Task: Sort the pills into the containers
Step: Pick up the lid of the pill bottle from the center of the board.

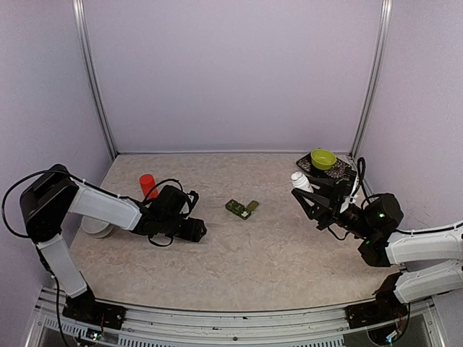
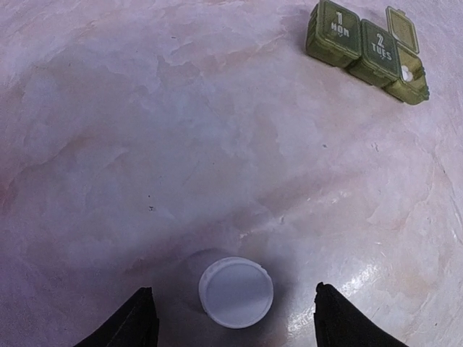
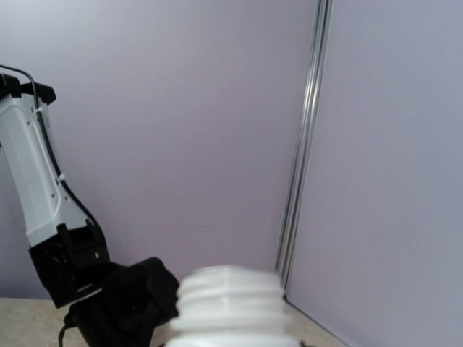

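The containers (image 2: 365, 50) are a dark green strip lying at the table's middle (image 1: 241, 208). Two lids are shut and marked MON and TUES. The third lid stands open, with one white pill (image 2: 407, 74) inside. My left gripper (image 2: 233, 290) is low over the table, open. A white round cap (image 2: 236, 292) lies flat between its black fingertips (image 2: 137, 322), touching neither. My right gripper (image 1: 309, 194) is raised at the right, shut on a white bottle (image 1: 299, 181). The bottle's threaded neck (image 3: 228, 303) is uncapped. The right fingers are hidden in the wrist view.
A red cylinder (image 1: 147, 185) stands behind the left arm. A white round object (image 1: 98, 228) sits half hidden under that arm. At the back right, a yellow-green bowl (image 1: 323, 158) rests on a dark tray (image 1: 340, 172). Purple walls enclose the table.
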Controlling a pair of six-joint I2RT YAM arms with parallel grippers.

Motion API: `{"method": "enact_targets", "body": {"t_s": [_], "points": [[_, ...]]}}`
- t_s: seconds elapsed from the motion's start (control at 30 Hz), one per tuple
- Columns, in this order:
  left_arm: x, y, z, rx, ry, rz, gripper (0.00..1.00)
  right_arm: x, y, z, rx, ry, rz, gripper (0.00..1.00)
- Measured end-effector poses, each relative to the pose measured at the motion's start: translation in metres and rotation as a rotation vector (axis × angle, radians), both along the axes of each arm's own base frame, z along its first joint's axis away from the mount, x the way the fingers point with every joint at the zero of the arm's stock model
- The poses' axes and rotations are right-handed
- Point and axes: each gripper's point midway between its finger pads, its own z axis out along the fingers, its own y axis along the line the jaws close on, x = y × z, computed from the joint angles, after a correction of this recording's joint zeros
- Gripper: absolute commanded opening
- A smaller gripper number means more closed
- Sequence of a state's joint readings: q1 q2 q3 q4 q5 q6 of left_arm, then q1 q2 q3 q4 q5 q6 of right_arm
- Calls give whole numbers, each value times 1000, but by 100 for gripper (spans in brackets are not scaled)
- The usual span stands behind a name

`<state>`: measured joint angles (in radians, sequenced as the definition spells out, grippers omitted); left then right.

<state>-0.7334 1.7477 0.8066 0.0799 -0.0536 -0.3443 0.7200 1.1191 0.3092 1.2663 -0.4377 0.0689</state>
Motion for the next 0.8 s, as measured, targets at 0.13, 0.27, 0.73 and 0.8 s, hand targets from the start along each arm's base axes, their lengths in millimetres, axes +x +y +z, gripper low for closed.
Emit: {"method": "enact_targets", "body": {"t_s": [0.13, 0.27, 0.73, 0.8], "points": [[3, 1, 0, 10, -7, 10, 63, 2, 2, -5, -19, 20, -1, 8], [5, 0, 0, 22, -16, 11, 56, 4, 3, -10, -34, 37, -1, 8], [5, -4, -3, 36, -16, 0, 37, 11, 6, -21, -69, 72, -20, 8], [5, -4, -4, 36, -16, 0, 33, 12, 6, -21, -72, 77, -22, 8]]}}
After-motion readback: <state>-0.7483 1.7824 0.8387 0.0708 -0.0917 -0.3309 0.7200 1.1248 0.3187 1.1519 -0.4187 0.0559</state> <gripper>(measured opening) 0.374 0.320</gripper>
